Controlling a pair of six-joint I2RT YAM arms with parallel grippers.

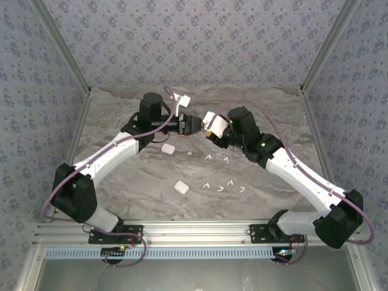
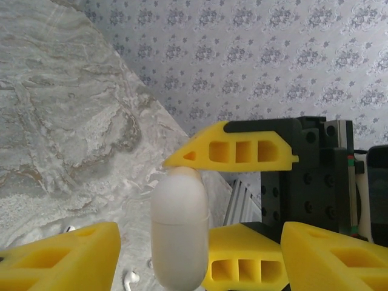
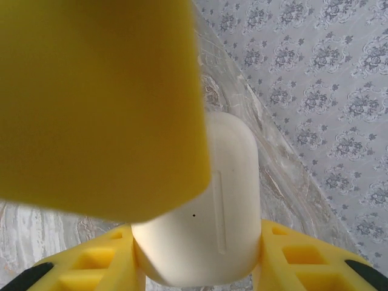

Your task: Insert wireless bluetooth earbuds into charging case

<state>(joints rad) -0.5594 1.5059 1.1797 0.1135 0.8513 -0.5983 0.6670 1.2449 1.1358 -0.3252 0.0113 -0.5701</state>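
Above the table's middle, my right gripper point(image 1: 210, 125) is shut on a white charging case point(image 1: 208, 117). In the right wrist view the case point(image 3: 209, 206) stands upright, pinched low between my right gripper point(image 3: 197, 248) fingers, lid closed. My left gripper point(image 1: 194, 125) faces it from the left and is open. In the left wrist view the case point(image 2: 179, 233) sits between the left gripper point(image 2: 200, 236) fingers without touching them. Several tiny white earbuds point(image 1: 225, 159) lie on the marble table point(image 1: 121, 109) below, one earbud point(image 2: 130, 279) showing under the case.
Two more white rounded cases lie on the table, one point(image 1: 168, 148) beneath the left arm and one point(image 1: 181, 187) nearer the front. A small white object point(image 1: 183, 99) shows by the left arm's wrist. Patterned walls enclose the table on three sides.
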